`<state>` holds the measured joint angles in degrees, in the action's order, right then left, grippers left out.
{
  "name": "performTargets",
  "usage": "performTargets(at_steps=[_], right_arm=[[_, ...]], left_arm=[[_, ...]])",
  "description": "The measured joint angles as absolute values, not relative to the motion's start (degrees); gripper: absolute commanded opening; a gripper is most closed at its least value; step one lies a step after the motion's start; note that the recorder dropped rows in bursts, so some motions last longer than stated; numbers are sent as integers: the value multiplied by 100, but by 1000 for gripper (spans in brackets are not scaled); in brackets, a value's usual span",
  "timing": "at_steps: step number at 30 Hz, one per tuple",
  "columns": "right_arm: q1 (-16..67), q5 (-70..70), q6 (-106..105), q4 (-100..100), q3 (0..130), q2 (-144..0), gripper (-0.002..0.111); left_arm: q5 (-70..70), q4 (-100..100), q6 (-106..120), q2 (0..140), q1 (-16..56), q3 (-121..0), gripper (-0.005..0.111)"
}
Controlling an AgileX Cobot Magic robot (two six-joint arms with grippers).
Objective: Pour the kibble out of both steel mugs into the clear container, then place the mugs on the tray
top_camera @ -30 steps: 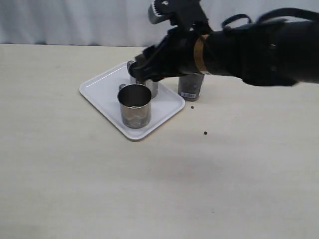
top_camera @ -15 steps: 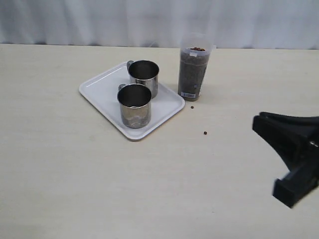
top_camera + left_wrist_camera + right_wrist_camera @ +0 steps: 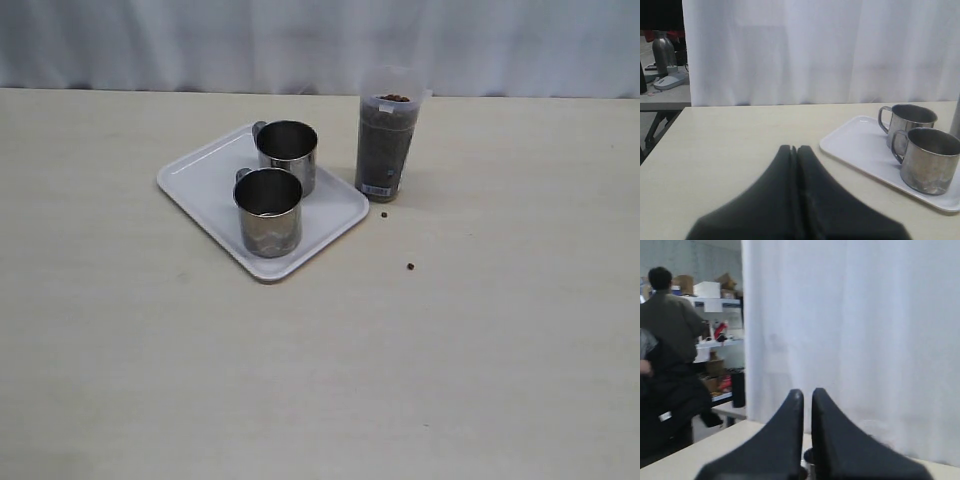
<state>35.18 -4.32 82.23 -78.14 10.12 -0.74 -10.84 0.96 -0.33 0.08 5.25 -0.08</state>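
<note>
Sitting side by side on the flat white tray, the two steel mugs look emptied and parked. They are shiny short cylinders with small handles, well ahead of the left gripper, whose dark tapered fingers are pressed together on nothing. The right gripper is all but closed and empty too. The clear container stands just beside the tray, packed with brown kibble. A stray pellet lies on the matte table, and the job looks done.
</note>
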Motion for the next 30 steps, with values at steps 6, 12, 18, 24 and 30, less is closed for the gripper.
performTargets(at_steps=[6, 12, 18, 24, 30], right_arm=[[1428, -975, 8223, -7814, 1033, -16, 5], [616, -975, 8223, -7814, 1036, -16, 5], [551, -975, 8223, -7797, 901, -16, 5], [551, -940, 8223, -6219, 402, -16, 5], [551, -927, 8247, -3723, 104, -16, 5]], left_arm=[[-1084, 96, -33, 8, 525, -8, 0], [-1084, 96, -33, 8, 525, -8, 0], [-1084, 96, -33, 8, 525, -8, 0], [-1084, 96, -33, 8, 525, -8, 0], [-1084, 96, -33, 8, 525, -8, 0]])
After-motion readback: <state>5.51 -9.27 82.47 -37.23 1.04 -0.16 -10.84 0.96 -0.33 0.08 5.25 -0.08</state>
